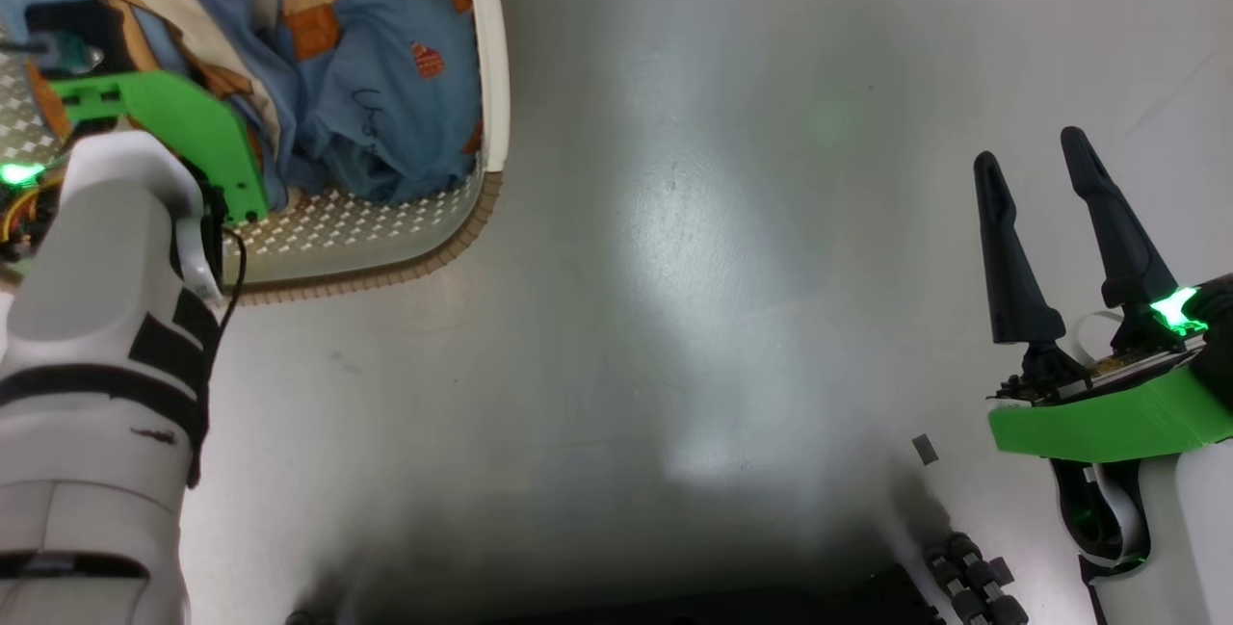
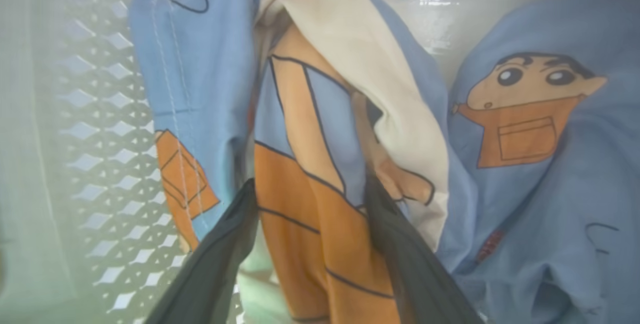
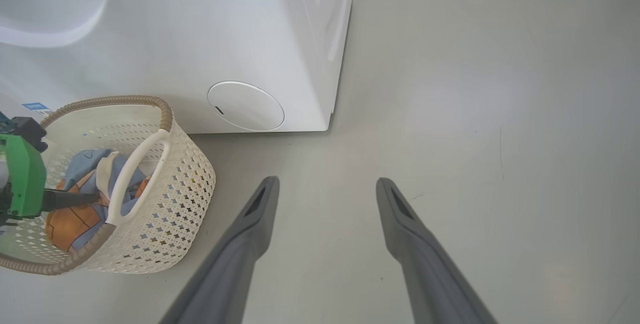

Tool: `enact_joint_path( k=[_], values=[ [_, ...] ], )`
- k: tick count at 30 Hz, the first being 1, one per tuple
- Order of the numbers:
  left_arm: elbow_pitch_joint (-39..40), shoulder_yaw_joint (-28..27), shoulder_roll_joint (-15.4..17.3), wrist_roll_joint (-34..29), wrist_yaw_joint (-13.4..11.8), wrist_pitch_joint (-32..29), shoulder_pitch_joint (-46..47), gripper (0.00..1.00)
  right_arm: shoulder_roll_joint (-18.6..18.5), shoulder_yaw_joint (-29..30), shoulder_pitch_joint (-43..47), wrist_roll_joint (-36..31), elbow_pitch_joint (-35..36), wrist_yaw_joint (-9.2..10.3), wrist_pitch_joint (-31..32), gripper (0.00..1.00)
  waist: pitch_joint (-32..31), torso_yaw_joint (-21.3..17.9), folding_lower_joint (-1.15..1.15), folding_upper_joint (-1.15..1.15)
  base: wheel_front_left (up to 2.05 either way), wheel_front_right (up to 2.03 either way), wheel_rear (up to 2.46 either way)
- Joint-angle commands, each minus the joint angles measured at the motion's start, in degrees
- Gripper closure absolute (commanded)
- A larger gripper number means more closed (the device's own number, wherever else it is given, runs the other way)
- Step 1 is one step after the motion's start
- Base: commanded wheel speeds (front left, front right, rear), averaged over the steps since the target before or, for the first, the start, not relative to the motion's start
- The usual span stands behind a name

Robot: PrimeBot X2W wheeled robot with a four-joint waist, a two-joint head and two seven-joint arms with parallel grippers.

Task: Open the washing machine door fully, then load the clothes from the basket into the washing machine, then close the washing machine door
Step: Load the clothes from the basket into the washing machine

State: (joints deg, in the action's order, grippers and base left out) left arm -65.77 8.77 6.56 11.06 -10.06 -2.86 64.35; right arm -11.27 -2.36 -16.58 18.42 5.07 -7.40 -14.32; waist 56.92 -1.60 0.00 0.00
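Bright, even light is cast from overhead. In the head view a broad pale glare is spread over the glossy floor (image 1: 713,249), and its bottom edge is darkened by shadow. In the left wrist view the near fingers (image 2: 215,264) and the basket (image 2: 115,164) wall are blurred and the clothes (image 2: 525,114) are rendered soft. The right wrist view is sharp, with a thin shadow laid under the washing machine (image 3: 200,29)

I see my left forearm (image 1: 96,317) over the basket (image 1: 385,238) of clothes (image 1: 385,76); my right gripper (image 1: 1031,151) hangs splayed above the floor (image 1: 674,269).

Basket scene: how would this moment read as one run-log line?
left fingers: open, astride clothes in basket | right fingers: open, empty, above floor | washer: beside basket
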Motion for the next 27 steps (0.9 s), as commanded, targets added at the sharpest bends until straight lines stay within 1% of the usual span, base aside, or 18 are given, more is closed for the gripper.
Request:
enact_joint_path(
  k=[1, 3, 6, 7, 8, 9, 10, 15, 20, 27],
  values=[
    [-0.5, -0.3, 2.6, -0.7, -1.0, -1.1, -0.5, 0.00, 0.2, -1.4, 1.7, 0.9, 1.1, -0.09, -0.7, 0.00, 0.4, -0.3, 0.00, 0.00, 0.00, 0.00, 0.00],
    [-1.8, 0.3, 2.5, -1.0, -1.2, -3.0, 0.3, 0.00, 0.3, -1.6, 1.7, 0.9, 1.2, -0.09, -0.7, 0.00, 0.5, -0.6, 0.00, 0.00, 0.00, 0.00, 0.00],
    [-3.8, 0.7, 2.4, -0.7, 0.0, -6.6, 1.2, 0.00, 0.2, -1.8, 1.6, 1.2, 1.2, -0.09, -0.7, 0.00, 0.6, -1.0, 0.00, 0.00, 0.00, 0.00, 0.00],
    [-4.2, 0.7, 2.4, -0.4, 0.4, -7.5, 1.3, 0.13, 0.2, -1.8, 1.6, 1.3, 1.2, -0.09, -0.7, 0.00, 0.6, -1.1, 0.00, 0.00, 0.00, 0.00, 0.00],
    [-4.6, 0.7, 2.4, -0.1, 1.1, -8.2, 1.5, 0.58, 0.1, -1.8, 1.5, 1.4, 1.2, -0.09, -0.7, 0.00, 0.5, -1.2, 0.00, 0.00, 0.00, 0.00, 0.00],
    [-4.6, 0.8, 2.4, 0.0, 1.2, -7.8, 1.5, 0.69, 0.1, -1.8, 1.5, 1.5, 1.3, -0.09, -0.7, 0.00, 0.4, -1.2, 0.00, 0.00, 0.00, 0.00, 0.00],
    [-4.5, 0.9, 2.4, 0.0, 1.2, -7.2, 1.4, 1.00, 0.1, -1.7, 1.5, 1.5, 1.3, -0.09, -0.7, 0.00, 0.3, -1.2, 0.00, 0.00, 0.00, 0.00, 0.00],
    [-4.5, 0.7, 1.9, 1.0, 2.2, -4.6, 0.3, 1.00, -0.1, -1.7, 1.5, 1.6, 1.6, -0.09, -0.7, 0.00, -0.8, -0.8, 0.00, 0.00, 0.00, 0.00, 0.00],
    [-3.4, 1.0, 0.8, 1.7, 3.6, 1.6, -1.6, 1.00, -0.3, -1.3, 1.6, 1.5, 1.7, -0.09, -0.7, 0.00, -3.3, 0.0, 0.00, 0.00, 0.00, 0.00, 0.00],
    [-3.1, 0.8, -0.2, 3.2, 5.5, 9.4, -5.5, 1.00, -0.8, -0.8, 2.2, 1.4, 0.6, -0.09, -0.7, 0.00, -9.1, 0.9, 0.00, 0.00, 0.00, 0.00, 0.00]
  ],
)
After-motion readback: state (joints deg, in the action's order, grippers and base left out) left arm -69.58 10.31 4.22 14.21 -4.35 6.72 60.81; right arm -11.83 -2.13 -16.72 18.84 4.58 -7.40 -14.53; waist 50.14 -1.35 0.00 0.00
